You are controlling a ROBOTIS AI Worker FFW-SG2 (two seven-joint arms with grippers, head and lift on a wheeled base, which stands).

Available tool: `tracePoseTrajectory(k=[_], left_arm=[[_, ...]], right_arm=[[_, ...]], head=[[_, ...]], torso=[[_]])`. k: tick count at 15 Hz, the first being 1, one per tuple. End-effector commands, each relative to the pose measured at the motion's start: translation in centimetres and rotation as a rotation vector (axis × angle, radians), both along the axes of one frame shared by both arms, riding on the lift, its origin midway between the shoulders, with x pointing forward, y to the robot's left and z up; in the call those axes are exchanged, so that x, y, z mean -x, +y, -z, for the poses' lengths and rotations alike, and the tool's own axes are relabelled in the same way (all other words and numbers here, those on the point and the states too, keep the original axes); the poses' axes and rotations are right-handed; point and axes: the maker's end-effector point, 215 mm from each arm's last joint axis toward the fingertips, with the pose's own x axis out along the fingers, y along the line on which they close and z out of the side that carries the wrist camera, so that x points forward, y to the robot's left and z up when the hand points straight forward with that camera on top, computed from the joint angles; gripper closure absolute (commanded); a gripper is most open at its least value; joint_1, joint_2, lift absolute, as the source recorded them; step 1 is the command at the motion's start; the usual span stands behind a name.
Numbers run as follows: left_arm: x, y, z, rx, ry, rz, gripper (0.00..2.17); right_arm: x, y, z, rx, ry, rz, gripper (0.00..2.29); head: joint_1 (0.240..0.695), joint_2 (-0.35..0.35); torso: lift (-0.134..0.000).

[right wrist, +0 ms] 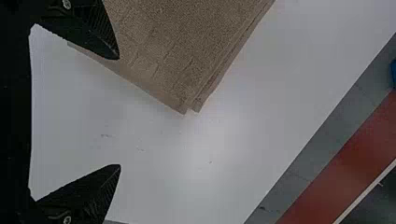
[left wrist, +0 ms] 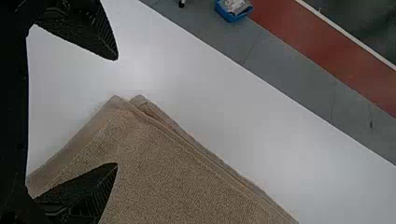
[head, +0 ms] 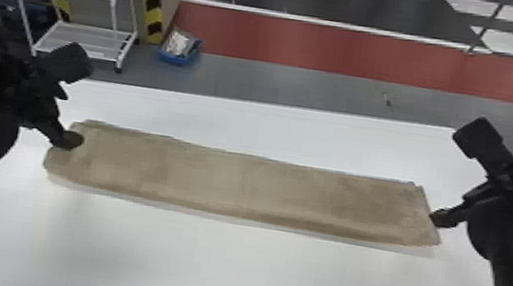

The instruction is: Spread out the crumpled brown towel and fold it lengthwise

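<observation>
Left gripper [head: 74,102], right gripper [head: 457,178], nubby oblong brown towel [head: 240,186]

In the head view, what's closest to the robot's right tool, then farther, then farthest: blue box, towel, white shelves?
1. Towel, just left of the right tool.
2. Blue box, beyond the table.
3. White shelves, farther left.
</observation>
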Motion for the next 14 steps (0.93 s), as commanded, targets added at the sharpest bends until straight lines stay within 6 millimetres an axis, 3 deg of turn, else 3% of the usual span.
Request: tracePoseTrajectory(k=[1,7,14], left_arm=[[1.3,0.2,1.0,0.006,0.019,-0.001,0.08],[3.3,4.4,2.5,-0.035,0.051,-0.039,0.08],[3.8,5.8,2.3,-0.023,0.050,-0.062,0.08]], right_arm=[[0.0,0.1,0.1,-0.003,0.000,0.002,0.06],[0.2,0.3,0.4,-0.009,0.004,0.000,0.06],[0.7,0.1,0.9,-0.020,0.005,0.009,0.07]], head=[[0.695,-0.065],[0.695,-0.046],[0.695,-0.012]], torso=[[-0.125],[-0.125],[-0.125]])
